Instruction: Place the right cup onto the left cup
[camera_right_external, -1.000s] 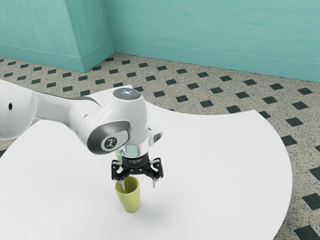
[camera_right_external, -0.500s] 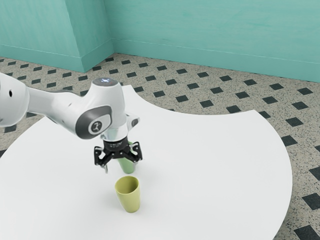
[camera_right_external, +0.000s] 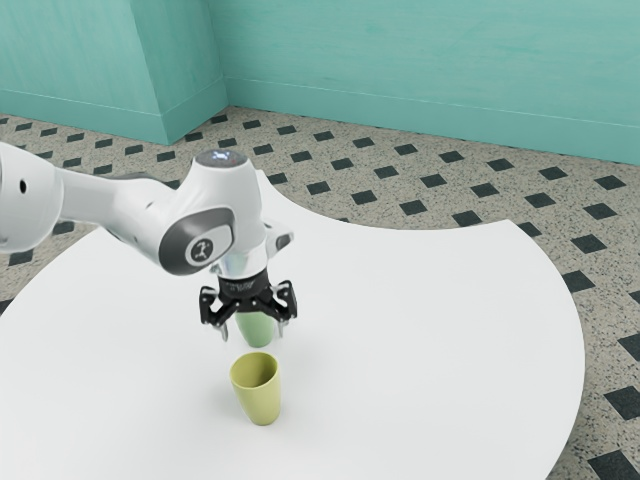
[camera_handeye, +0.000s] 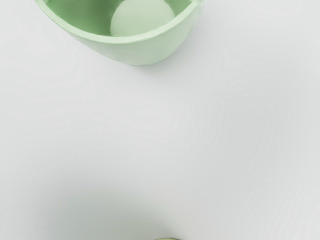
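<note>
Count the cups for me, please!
2. A green cup, partly hidden by the claw, and a yellow cup closer to us, both on the table. More could hide behind the arm.

The green cup (camera_right_external: 257, 332) and yellow cup (camera_right_external: 262, 402) stand upright, apart, on the white table (camera_right_external: 440, 340).

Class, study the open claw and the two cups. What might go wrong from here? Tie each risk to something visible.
The claw is open and holds neither cup; if it closes out of line, it might nudge or tip one.

The green cup stands close to the yellow cup, so a low sideways move could knock them together.

Both cups stand upright with open tops, so a finger might catch a rim on the way down.
</note>
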